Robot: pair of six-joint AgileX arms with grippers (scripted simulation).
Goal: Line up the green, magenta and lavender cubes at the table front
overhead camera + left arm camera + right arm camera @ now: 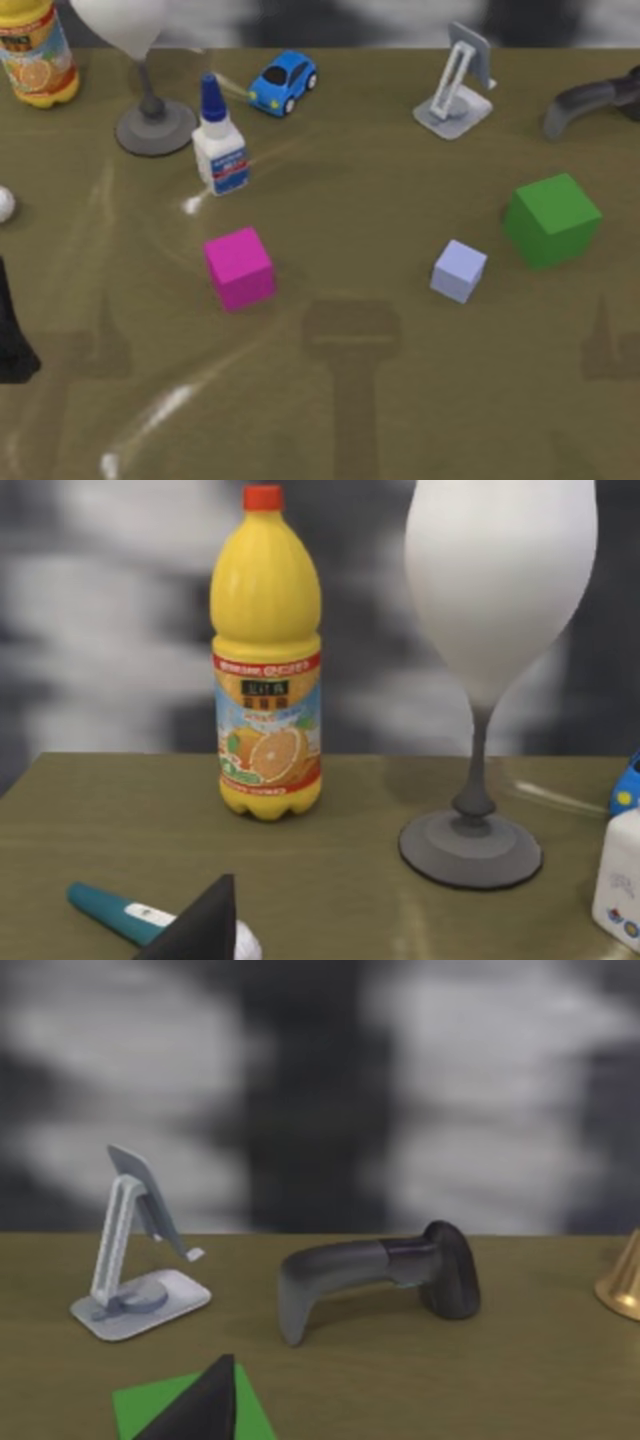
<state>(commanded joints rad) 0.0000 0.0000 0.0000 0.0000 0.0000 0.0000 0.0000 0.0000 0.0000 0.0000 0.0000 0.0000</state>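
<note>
Olive-brown table point(400, 420), whitish scuff streaks point(160, 405), blurred grey backdrop point(350, 20)

The surface point(400, 420) lies bare across its front, below the magenta cube point(239, 267), lavender cube point(459, 270) and green cube point(551, 218). Open lanes separate all three. The glue bottle point(219, 145) crowds the magenta cube's far side; the scanner point(590, 100) stands beyond the green cube.
</note>
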